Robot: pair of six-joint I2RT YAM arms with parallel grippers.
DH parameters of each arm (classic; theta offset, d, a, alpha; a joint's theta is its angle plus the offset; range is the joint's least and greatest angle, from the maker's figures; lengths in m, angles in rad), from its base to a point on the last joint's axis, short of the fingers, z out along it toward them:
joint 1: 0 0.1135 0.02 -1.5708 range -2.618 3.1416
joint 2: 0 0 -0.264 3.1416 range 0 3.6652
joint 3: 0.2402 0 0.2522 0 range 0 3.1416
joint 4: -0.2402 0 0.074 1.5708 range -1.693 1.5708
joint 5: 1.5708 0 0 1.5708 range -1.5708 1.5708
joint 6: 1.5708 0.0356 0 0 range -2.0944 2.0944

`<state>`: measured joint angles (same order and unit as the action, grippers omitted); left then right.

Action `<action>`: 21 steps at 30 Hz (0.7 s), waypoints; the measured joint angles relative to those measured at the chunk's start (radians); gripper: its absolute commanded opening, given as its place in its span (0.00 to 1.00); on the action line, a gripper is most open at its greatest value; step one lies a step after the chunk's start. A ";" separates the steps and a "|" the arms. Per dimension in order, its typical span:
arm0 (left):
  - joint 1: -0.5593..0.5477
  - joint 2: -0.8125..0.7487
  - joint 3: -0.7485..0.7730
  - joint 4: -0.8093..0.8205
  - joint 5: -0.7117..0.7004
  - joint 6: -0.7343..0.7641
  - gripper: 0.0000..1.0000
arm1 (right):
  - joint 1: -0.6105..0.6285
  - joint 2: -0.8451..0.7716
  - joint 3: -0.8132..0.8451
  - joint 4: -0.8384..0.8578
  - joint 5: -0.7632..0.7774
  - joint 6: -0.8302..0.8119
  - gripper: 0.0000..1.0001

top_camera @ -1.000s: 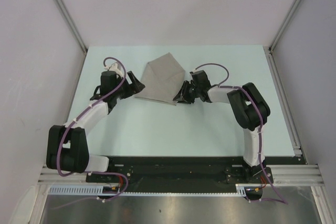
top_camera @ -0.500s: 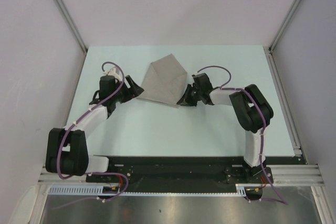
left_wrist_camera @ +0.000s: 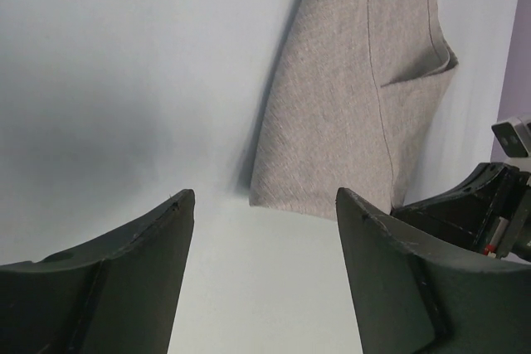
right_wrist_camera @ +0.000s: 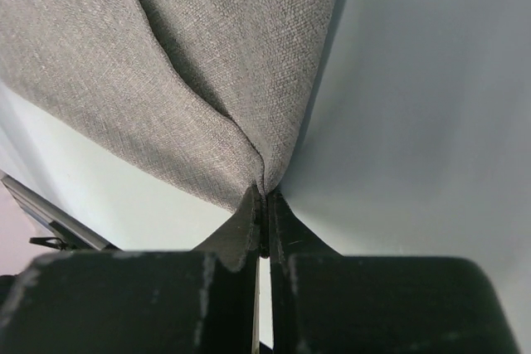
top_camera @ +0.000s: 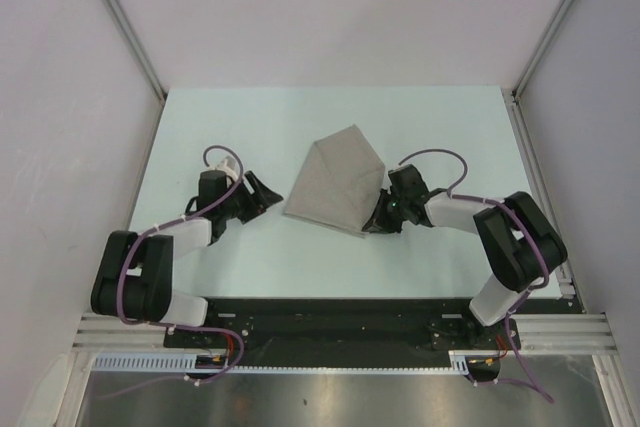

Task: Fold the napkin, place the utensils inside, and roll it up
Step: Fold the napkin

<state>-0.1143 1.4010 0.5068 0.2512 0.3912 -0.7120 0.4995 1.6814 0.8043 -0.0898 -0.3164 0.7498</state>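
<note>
Top external view has the pale desk (top_camera: 250, 127) carrying the one task item in sight, the folded grey-beige napkin (top_camera: 338, 179). It lies flat around the middle, between the two arms and a little nearer the right one. Folded, it makes a rough kite. Its pointed end aims away from the arm bases and slightly right, and its broad edge faces the bases, slanting nearer toward the right, so the long axis runs near-to-far with a small lean. The right jaws are pinched fully together on the napkin's near right corner, and the right wrist view shows cloth puckering into a crease where they meet. I judge that grip serves to square the cloth into a handier spot or to anchor the corner for another fold. The left jaws stand wide apart, holding nothing, low over bare desk near the napkin's near left corner without touching it. In the left wrist view that corner sits framed between the two dark fingers (left_wrist_camera: 124, 279), which reads as lining up to take it. No utensil shows in any view, so placing and rolling look yet to be done.
</note>
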 measured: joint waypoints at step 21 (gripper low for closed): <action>-0.110 0.124 -0.041 0.125 0.005 -0.084 0.52 | -0.011 -0.055 -0.045 -0.034 0.020 0.001 0.00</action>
<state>-0.2245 1.5253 0.4660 0.3759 0.3965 -0.7959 0.4889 1.6260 0.7589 -0.1234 -0.2966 0.7509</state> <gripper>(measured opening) 0.547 0.024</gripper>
